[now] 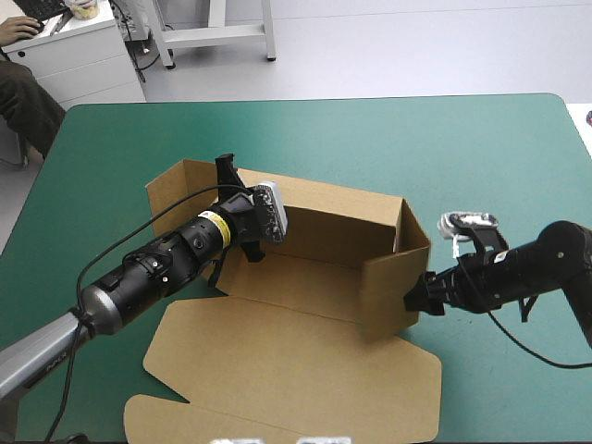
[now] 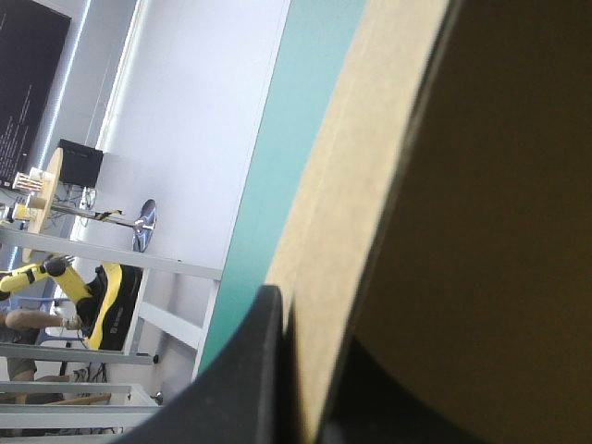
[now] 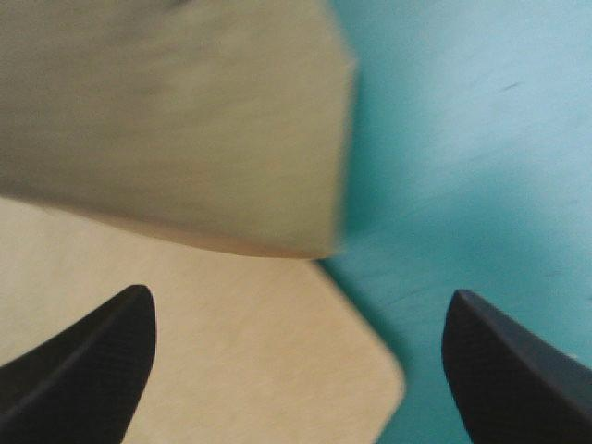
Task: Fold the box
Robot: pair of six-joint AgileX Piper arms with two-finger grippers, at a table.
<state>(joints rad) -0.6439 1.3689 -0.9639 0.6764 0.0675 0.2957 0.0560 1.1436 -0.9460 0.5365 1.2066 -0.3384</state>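
Note:
The brown box (image 1: 314, 277) stands mid-table as an open tray, walls raised, its lid (image 1: 287, 370) flat toward the front edge. My left gripper (image 1: 227, 171) is at the back left wall, shut on the top edge of that wall. In the left wrist view the board (image 2: 351, 231) runs between the black fingers (image 2: 250, 370). My right gripper (image 1: 416, 301) is low at the outside of the right wall, near its front corner, and open. The right wrist view shows the wall (image 3: 176, 120) just ahead and the lid's corner (image 3: 240, 351) beneath the gripper (image 3: 296, 370).
The teal-green cover (image 1: 416, 139) stretches from the box to the table's far edge and to the right edge behind my right arm. The lid's rounded flaps (image 1: 157, 412) reach almost to the front edge.

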